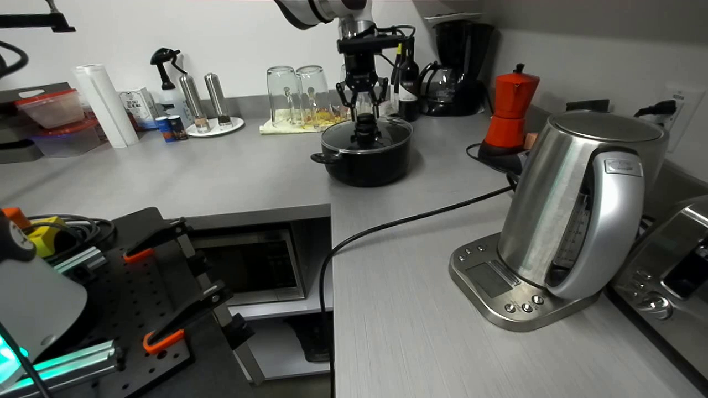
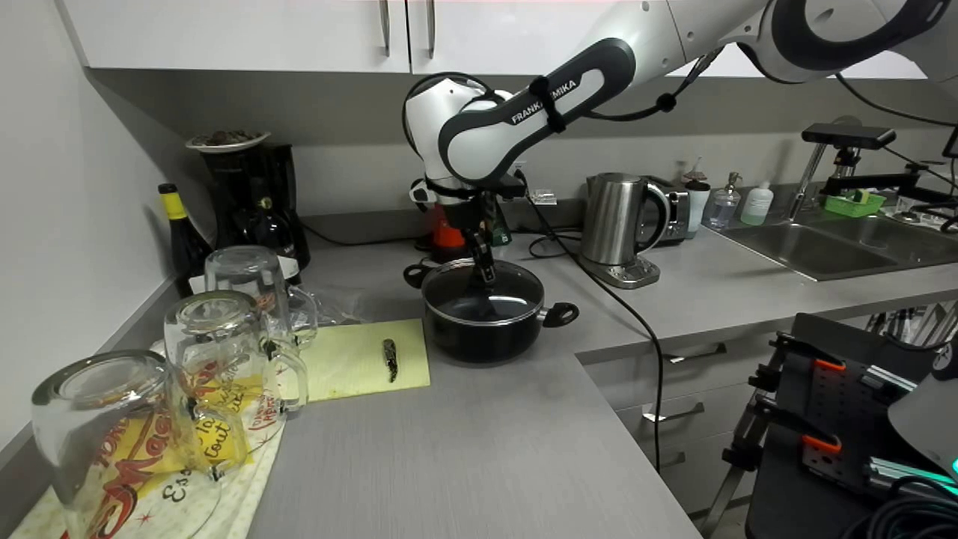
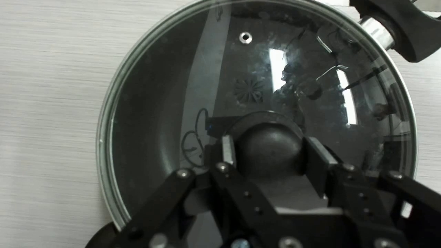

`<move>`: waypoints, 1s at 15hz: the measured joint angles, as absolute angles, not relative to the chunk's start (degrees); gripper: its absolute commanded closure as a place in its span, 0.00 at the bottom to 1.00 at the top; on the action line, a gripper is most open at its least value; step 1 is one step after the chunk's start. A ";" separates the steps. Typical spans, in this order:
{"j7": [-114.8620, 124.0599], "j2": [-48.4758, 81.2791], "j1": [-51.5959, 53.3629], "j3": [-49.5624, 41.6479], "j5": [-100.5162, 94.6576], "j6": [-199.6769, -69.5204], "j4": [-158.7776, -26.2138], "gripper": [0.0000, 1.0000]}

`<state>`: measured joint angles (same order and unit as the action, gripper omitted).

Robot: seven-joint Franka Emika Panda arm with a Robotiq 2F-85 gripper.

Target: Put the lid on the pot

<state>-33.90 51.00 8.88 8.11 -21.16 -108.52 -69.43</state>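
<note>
The lid sits on the pot, upper centre in an exterior view; the end effector, half-open, is at the knob, its grip uncertain.

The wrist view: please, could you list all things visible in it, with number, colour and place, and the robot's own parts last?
Lid: one, clear glass, silvery rim, mid-frame
Knob: one, black, lid's centre
Vent: one, silvery, lid's upper part
Star-like mark: one, dark, above the knob
Reflections: several, bright and dark, across the lid
Pot: one, black, under the lid; body plainer in an exterior view
Pot handles: two, black, top right and bottom left
Countertop: one, pale grey, around the pot
Pale bits: count unclear, whitish, top right edge
Gripper: one, black, fingers flanking the knob, grip uncertain
</note>
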 measured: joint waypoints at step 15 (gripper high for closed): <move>-33.90 44.15 9.21 8.61 -20.66 -111.61 -75.61 0.00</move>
<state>-33.90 44.15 9.21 8.61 -20.66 -111.61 -75.61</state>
